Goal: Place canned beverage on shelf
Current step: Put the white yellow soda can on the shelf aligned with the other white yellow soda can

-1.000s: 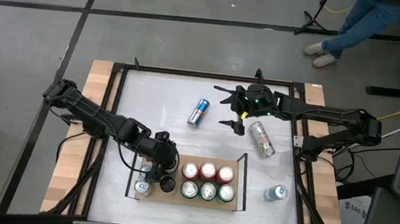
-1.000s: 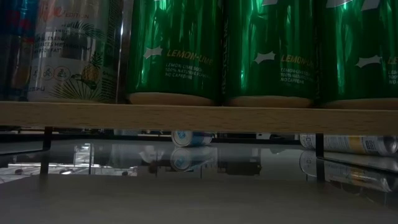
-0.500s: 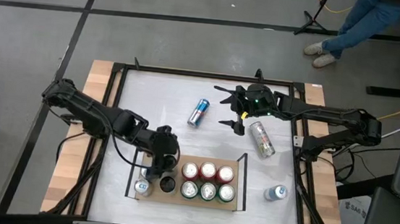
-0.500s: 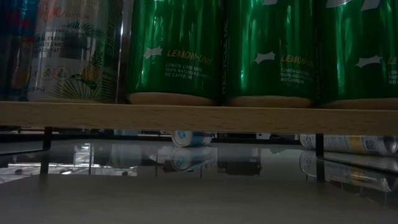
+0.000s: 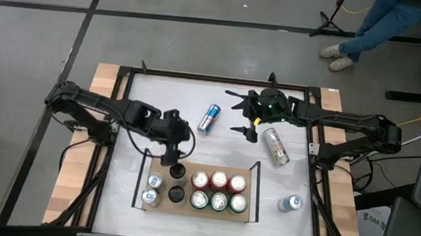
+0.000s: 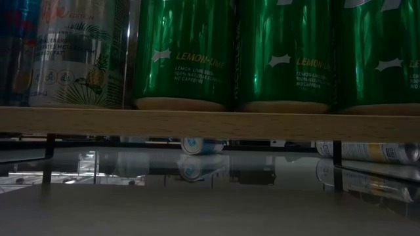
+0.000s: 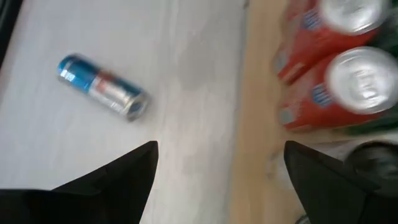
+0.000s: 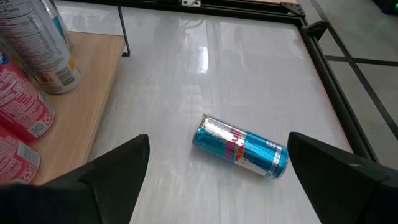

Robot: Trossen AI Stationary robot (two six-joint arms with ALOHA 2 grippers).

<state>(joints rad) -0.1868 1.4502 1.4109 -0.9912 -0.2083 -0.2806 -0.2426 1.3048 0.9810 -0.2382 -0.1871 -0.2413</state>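
Shelf (image 5: 252,192) sits at near centre of the white worktop (image 5: 166,103), black rails at both short ends. On it, upright: three red cans (image 5: 219,181) in the far row, three green cans (image 5: 219,202) in the near row, two dark-topped cans (image 5: 177,182) left of those, two silver-topped cans (image 5: 151,189) at the left end.

Left gripper (image 5: 170,158) hangs just beyond the shelf's far edge, by the dark-topped cans. Fingers spread wide in the left wrist view, nothing between them; that view looks down on the shelf edge and the red cans.

Blue can (image 5: 209,119) lies on its side on the worktop, far of the shelf, between the two grippers. Shows also in the right wrist view (image 8: 240,147).

Right gripper (image 5: 240,114) is over the far right part of the worktop, fingers wide apart, empty, pointing toward the blue can.

Silver patterned can (image 5: 275,147) lies on its side just near of the right gripper. Another can (image 5: 289,204) stands right of the shelf.
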